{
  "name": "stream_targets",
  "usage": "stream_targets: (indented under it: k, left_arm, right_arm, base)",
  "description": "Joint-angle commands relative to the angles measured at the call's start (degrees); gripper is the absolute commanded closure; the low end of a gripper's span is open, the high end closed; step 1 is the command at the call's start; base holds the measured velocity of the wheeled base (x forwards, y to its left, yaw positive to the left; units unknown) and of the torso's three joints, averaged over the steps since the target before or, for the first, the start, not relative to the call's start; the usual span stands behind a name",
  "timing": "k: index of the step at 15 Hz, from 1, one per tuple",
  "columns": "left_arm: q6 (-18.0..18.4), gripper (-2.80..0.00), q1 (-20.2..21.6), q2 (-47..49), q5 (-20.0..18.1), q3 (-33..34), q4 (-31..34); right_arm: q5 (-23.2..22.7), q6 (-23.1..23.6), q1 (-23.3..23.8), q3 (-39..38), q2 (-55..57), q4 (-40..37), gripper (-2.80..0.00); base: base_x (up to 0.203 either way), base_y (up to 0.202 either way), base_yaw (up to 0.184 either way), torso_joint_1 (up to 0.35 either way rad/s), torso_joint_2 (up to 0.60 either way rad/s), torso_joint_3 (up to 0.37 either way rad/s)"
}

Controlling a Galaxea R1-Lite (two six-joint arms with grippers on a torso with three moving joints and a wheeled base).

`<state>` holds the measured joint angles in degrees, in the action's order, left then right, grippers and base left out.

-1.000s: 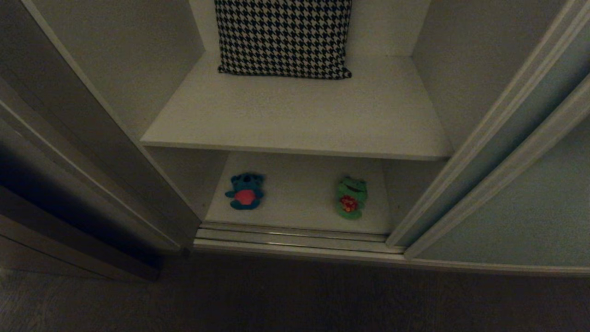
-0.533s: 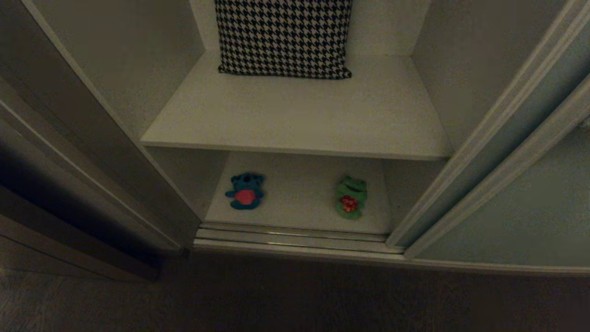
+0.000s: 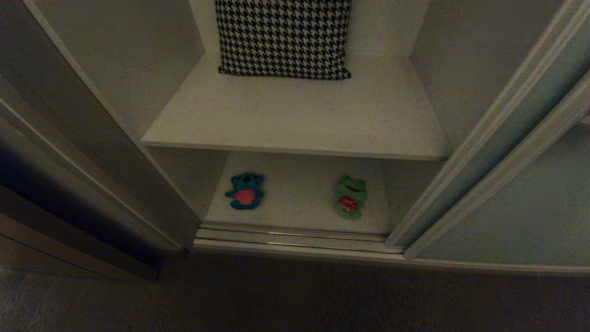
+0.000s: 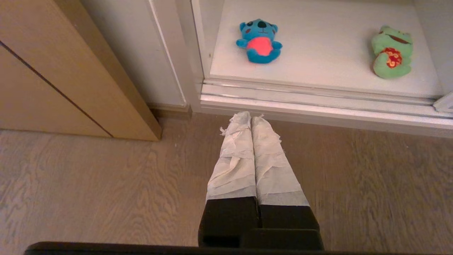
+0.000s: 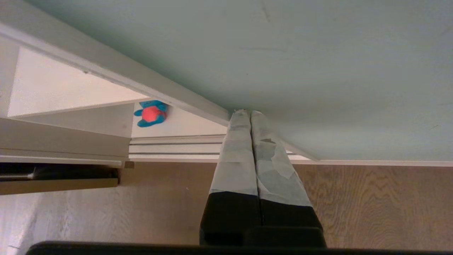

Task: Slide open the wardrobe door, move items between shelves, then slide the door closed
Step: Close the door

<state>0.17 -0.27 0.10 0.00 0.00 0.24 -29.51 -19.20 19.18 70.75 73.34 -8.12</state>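
Observation:
The wardrobe stands open. A blue plush toy with a red belly (image 3: pixel 244 191) and a green frog toy (image 3: pixel 351 197) lie apart on the lower shelf (image 3: pixel 299 207). The upper shelf (image 3: pixel 295 115) is above them. The sliding wardrobe door (image 3: pixel 521 203), pale grey-green in a white frame, is at the right. My right gripper (image 5: pixel 246 113) is shut and empty, its tips at the door panel (image 5: pixel 318 71) beside the frame edge. My left gripper (image 4: pixel 251 117) is shut and empty over the floor before the wardrobe's track. The blue toy (image 4: pixel 260 41) and frog (image 4: pixel 391 53) lie beyond it.
A black-and-white houndstooth pillow (image 3: pixel 283 37) leans at the back of the upper shelf. A pale side panel (image 3: pixel 69 184) bounds the opening on the left. Metal door tracks (image 3: pixel 295 237) run along the wardrobe's foot, with wood floor (image 3: pixel 276 299) in front.
Toys, pillow and doors stand as before. Only a faint pale shape has appeared at the head view's right edge against the door.

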Motion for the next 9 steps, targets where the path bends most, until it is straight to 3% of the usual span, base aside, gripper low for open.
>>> stream_targets:
  k: [1, 9]
  left_arm:
    - [0.01, 0.0, 0.0, 0.08, 0.0, 0.0, 0.02]
    - [0.01, 0.0, 0.0, 0.08, 0.0, 0.0, 0.02]
  right_arm:
    - [-0.11, -0.05, -0.45, -0.13, -0.21, 0.21, 0.0]
    - [1.19, -0.04, -11.91, 0.1, 0.19, 0.3, 0.0]
  base:
    - [0.0, 0.0, 0.0, 0.0, 0.0, 0.0]
    - [0.0, 0.0, 0.0, 0.0, 0.0, 0.0]
